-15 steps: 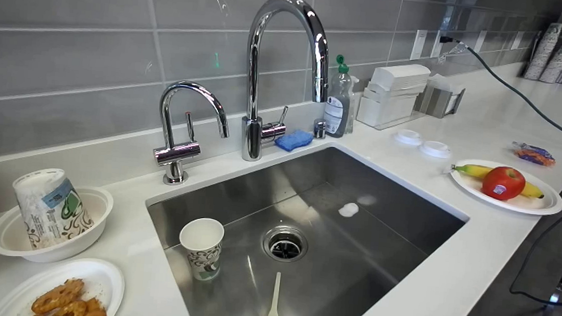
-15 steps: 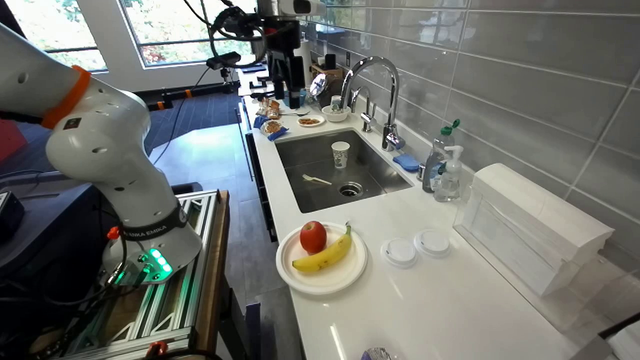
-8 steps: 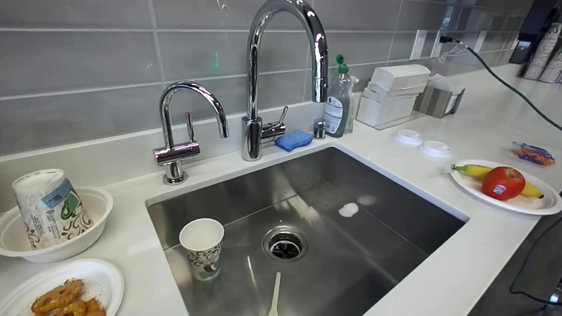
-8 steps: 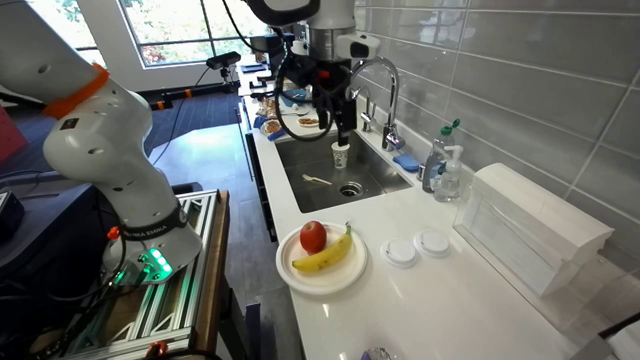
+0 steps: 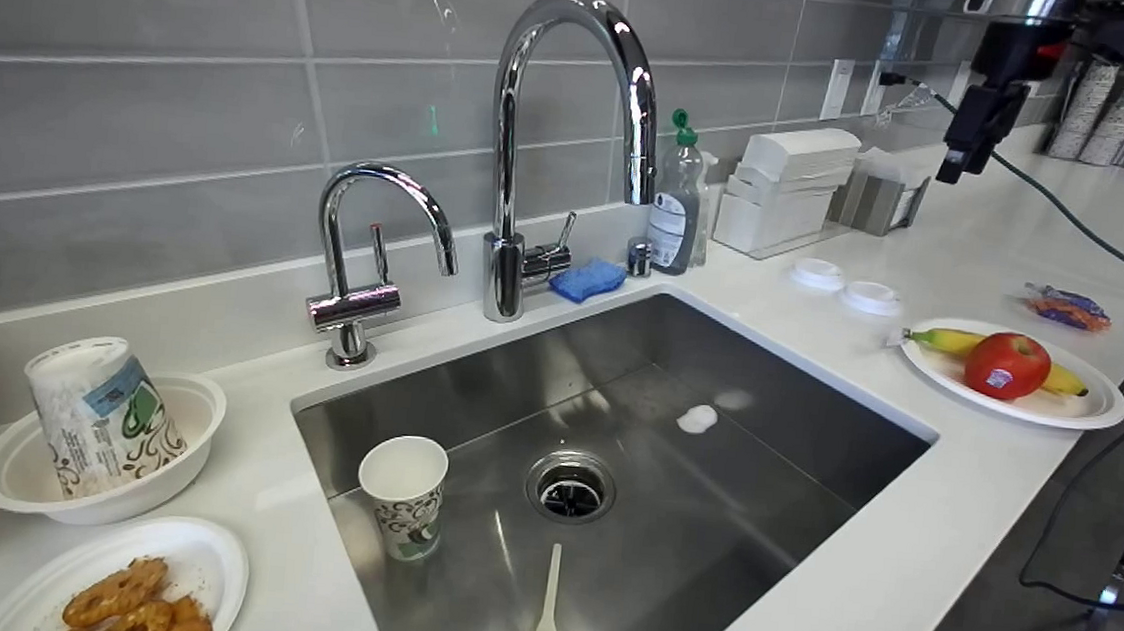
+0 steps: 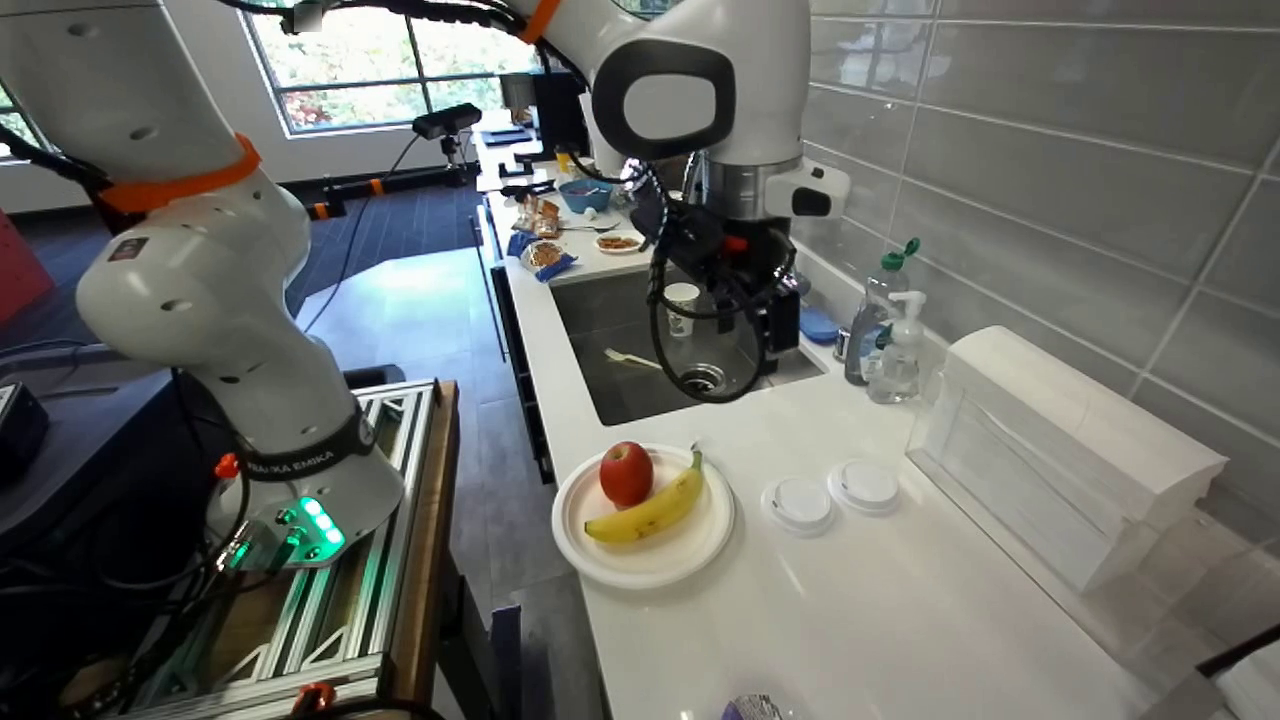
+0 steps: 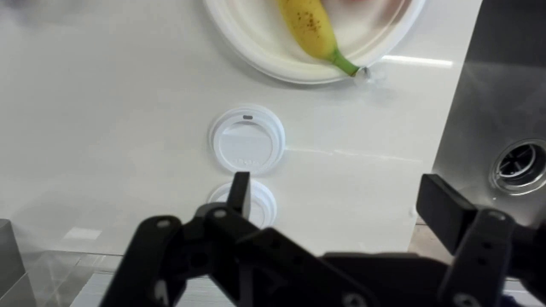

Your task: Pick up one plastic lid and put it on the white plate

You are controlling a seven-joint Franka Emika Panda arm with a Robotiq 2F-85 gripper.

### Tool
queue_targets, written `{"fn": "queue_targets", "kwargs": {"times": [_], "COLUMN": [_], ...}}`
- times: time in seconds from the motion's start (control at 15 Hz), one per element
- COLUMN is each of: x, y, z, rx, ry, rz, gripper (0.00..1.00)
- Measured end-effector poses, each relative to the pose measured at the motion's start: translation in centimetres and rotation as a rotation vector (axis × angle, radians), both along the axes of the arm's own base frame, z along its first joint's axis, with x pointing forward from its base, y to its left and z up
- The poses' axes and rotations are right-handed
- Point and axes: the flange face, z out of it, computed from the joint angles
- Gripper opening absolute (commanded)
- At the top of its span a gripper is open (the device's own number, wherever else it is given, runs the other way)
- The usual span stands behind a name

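Note:
Two round whitish plastic lids lie side by side on the counter in all views. The lid nearer the plate [image 6: 799, 505] also shows in the wrist view [image 7: 246, 140] and in an exterior view [image 5: 870, 298]. The second lid [image 6: 866, 486] is partly covered by a finger in the wrist view [image 7: 264, 204]. The white plate [image 6: 705, 540] holds a red apple and a banana; its rim shows in the wrist view [image 7: 273, 68]. My gripper [image 7: 332, 183] is open and empty, raised above the counter by the sink; it also shows in both exterior views [image 6: 783, 325] [image 5: 964, 172].
The steel sink [image 6: 625, 395] holds a paper cup [image 6: 681, 310] and a fork [image 6: 634, 358]. The tall faucet [image 5: 505, 151] rises behind it. Soap bottles [image 6: 895, 350] and a clear towel dispenser [image 6: 1050, 450] stand along the wall. A cable [image 5: 1110, 228] hangs across the counter.
The arm has swung over the sink toward the lids and lowered, coming into an exterior view at the upper right. The lids and plate have not moved.

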Motion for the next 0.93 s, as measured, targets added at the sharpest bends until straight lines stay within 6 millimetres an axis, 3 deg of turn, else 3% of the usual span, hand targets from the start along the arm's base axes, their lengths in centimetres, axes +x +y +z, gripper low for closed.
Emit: {"fn": "queue_targets", "kwargs": {"times": [0.2,0.67,0.93], "x": [1.1,1.4,1.7], "y": [-0.8,-0.7,0.3], "z": [-1.8,-1.5,-2.7], "rx": [-0.008,-0.009,0.004], "ry": [-0.004,-0.012,0.006], "rz": [-0.015,-0.017,-0.039], "gripper": [1.0,1.0,1.0]}}
